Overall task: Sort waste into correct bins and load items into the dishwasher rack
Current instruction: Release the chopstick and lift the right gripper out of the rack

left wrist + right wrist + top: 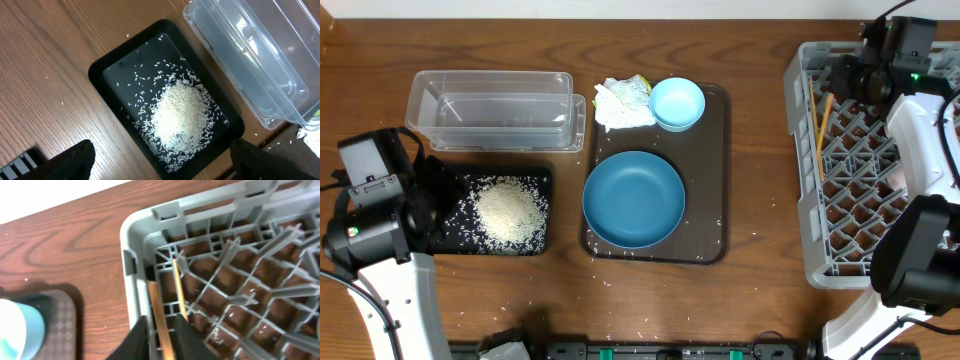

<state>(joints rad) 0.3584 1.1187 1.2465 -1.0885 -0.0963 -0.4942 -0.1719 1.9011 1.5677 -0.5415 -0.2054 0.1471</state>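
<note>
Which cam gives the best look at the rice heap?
Left wrist: the rice fills the frame centre, heap and stray grains distinct on the black tray. Overhead shows the rice whole but small, a pale patch. Right wrist shows none of it.

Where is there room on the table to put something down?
The table shows bare wood between the brown serving tray and the rack, and along the far edge beyond the clear tub. The serving tray is crowded: dark-blue bowl, light-blue bowl and paper wad nearly fill it.
</note>
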